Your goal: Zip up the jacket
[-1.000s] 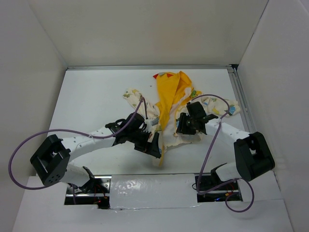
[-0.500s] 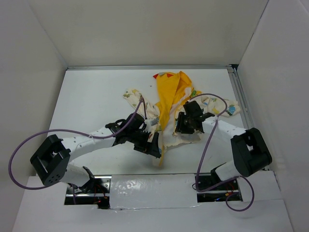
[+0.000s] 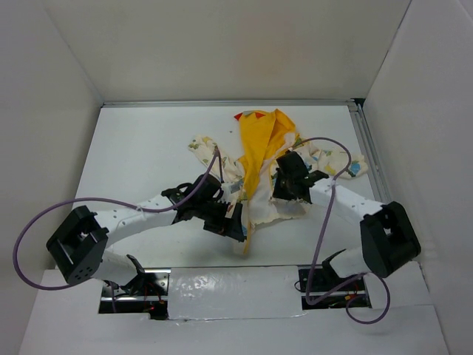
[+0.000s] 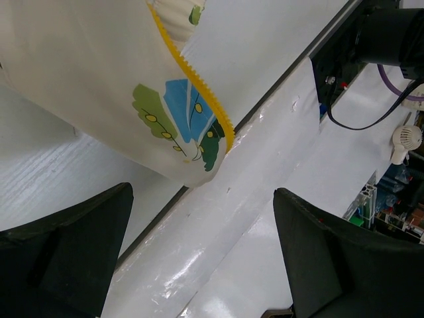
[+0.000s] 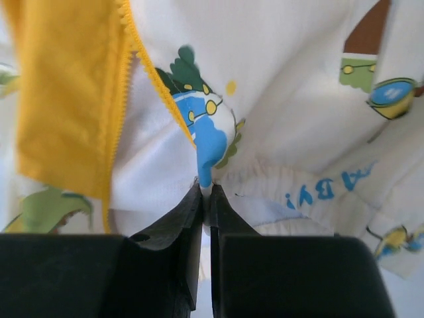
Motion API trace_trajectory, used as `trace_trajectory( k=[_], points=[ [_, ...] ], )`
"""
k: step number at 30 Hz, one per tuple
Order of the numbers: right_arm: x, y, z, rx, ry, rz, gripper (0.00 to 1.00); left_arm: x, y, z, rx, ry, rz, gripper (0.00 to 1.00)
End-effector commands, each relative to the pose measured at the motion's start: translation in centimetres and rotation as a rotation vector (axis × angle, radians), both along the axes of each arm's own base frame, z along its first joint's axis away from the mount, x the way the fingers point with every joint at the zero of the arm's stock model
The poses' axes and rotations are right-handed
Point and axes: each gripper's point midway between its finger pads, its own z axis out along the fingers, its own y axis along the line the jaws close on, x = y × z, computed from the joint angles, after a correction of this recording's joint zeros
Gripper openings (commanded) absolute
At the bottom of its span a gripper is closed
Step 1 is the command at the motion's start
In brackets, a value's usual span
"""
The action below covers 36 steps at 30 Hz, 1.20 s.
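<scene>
The jacket (image 3: pixel 262 159), limp and light, lies crumpled on the table (image 3: pixel 148 148); the right gripper (image 5: pixel 205 192) pinches a cream fold, the left gripper (image 4: pixel 202 222) gapes wide and empty by the hem (image 4: pixel 192 173), so grasp beside the yellow zipper teeth (image 4: pixel 192 79).

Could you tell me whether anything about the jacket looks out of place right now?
Yes: the jacket lies crumpled and unzipped, yellow lining up, with one zipper edge reaching toward the table's near edge. The right gripper pinches a printed fabric fold.
</scene>
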Motion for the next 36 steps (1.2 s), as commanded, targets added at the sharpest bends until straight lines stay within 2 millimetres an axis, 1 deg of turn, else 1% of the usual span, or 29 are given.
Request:
trace_trajectory(
  k=[1, 2, 3, 5, 7, 9, 14, 16, 18, 20, 21, 22, 24, 25, 27, 28, 30, 31, 33, 34, 35, 36],
  points=[
    [0.6, -0.6, 4.5, 0.019, -0.126, -0.028, 0.11, 0.3, -0.5, 0.5, -0.004, -0.004, -0.001, 0.99],
    [0.5, -0.9, 4.9, 0.018, -0.137, -0.025, 0.11, 0.4, -0.5, 0.2, 0.007, -0.002, 0.001, 0.97],
    [0.0, -0.9, 5.5, 0.036, -0.153, -0.010, 0.06, 0.4, -0.5, -0.1, 0.013, -0.002, -0.002, 0.95],
    [-0.6, -0.9, 5.5, 0.063, -0.150, 0.016, 0.04, 0.6, -0.4, -0.7, 0.030, -0.010, 0.004, 0.93],
    [-1.0, -0.9, 6.2, 0.093, -0.165, 0.037, 0.00, 0.5, 0.0, -1.4, 0.052, -0.004, 0.007, 0.92],
    [-1.6, -0.6, 6.4, 0.133, -0.167, 0.068, 0.00, 0.3, 0.2, -2.0, 0.064, -0.006, 0.004, 0.92],
    [-2.3, 0.0, 6.7, 0.187, -0.170, 0.108, 0.00, -0.3, -0.5, -2.2, 0.034, -0.014, -0.035, 0.92],
    [-2.7, 0.3, 6.7, 0.208, -0.169, 0.128, 0.00, -0.5, -0.6, -2.7, 0.041, -0.010, -0.048, 0.90],
    [-2.7, 0.4, 7.1, 0.231, -0.185, 0.142, 0.00, -0.7, -0.5, -3.7, 0.048, -0.010, -0.060, 0.88],
    [-2.9, 0.2, 6.8, 0.240, -0.179, 0.147, 0.00, -0.9, -0.2, -4.5, 0.063, 0.003, -0.050, 0.81],
    [-2.8, 0.3, 6.9, 0.250, -0.183, 0.153, 0.00, -0.9, 0.0, -4.9, 0.075, 0.013, -0.044, 0.80],
    [-2.9, 0.2, 6.8, 0.256, -0.176, 0.157, 0.00, -1.0, 0.0, -5.1, 0.078, 0.017, -0.042, 0.75],
    [-2.9, 0.2, 6.6, 0.263, -0.168, 0.163, 0.00, -1.0, -0.1, -5.2, 0.070, 0.016, -0.037, 0.71],
    [-2.9, 0.1, 6.7, 0.268, -0.170, 0.161, 0.00, -1.0, -0.2, -5.2, 0.064, 0.016, -0.038, 0.67],
    [-2.9, 0.1, 6.7, 0.272, -0.169, 0.158, 0.00, -0.9, -0.2, -5.3, 0.059, 0.014, -0.035, 0.62],
    [-3.0, 0.0, 6.6, 0.269, -0.170, 0.158, 0.00, -1.0, -0.3, -5.3, 0.057, 0.012, -0.041, 0.53],
    [-3.1, -0.1, 6.5, 0.266, -0.174, 0.160, 0.00, -1.0, -0.4, -5.4, 0.055, 0.016, -0.047, 0.39],
    [-3.1, -0.3, 6.5, 0.265, -0.177, 0.160, 0.00, -1.1, -0.5, -5.2, 0.044, 0.022, -0.057, 0.29],
    [-3.4, -0.4, 6.4, 0.254, -0.175, 0.176, 0.00, -1.2, -0.8, -5.0, 0.033, 0.023, -0.067, 0.18],
    [-3.5, -0.4, 6.6, 0.255, -0.180, 0.183, 0.00, -1.2, -0.9, -5.0, 0.030, 0.024, -0.073, 0.05],
    [-3.6, -0.3, 6.6, 0.256, -0.180, 0.192, 0.00, -1.2, -1.2, -4.6, 0.021, 0.020, -0.075, 0.00],
    [-3.7, -0.3, 6.7, 0.259, -0.183, 0.209, 0.00, -1.2, -1.3, -4.5, 0.017, 0.019, -0.080, 0.00]
  ],
)
